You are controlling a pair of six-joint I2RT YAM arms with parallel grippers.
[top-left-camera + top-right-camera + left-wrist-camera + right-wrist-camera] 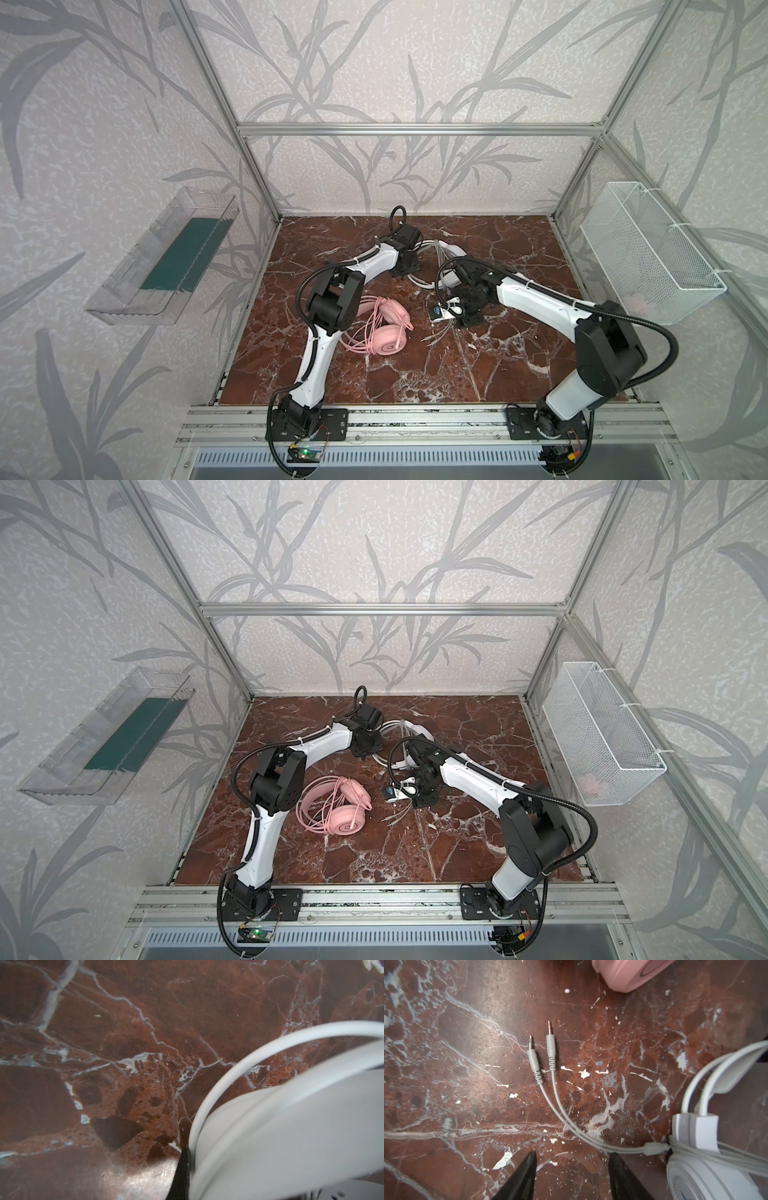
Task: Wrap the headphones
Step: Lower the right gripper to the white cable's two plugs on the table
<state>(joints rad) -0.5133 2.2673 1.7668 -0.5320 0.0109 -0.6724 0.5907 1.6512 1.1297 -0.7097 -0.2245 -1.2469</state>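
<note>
Nearest: right tool (572, 1174), jaws partly apart, nothing between them, poised just above bench (467, 1105). Just ahead of its tips, two grey plugs (544, 1053), flat and side by side, on split cable (571, 1126) curving back through splitter (652, 1148) to white headset (693, 1128), which lies right beside the tool with several cable strands across its cup (695, 1180). Farther off, pink headset (384, 328), own cable looped round it, near bench middle and well clear of both tools. Left tool (404, 272) closed, down at the white band wire (228, 1076); only one tip visible in the left wrist view, so cannot tell whether pinching the wire or merely touching it. Judged step: picking up the loose plug end to finish the white wrap. Likely failures: closing on bench short of the thin cable and coming up empty; catching one branch only and leaving the other plug trailing; pulling hard enough to drag the headset or slacken laid turns if the left hold is weak; springy cable uncoiling once released. Safer to aim near the splitter than at the plugs.
</note>
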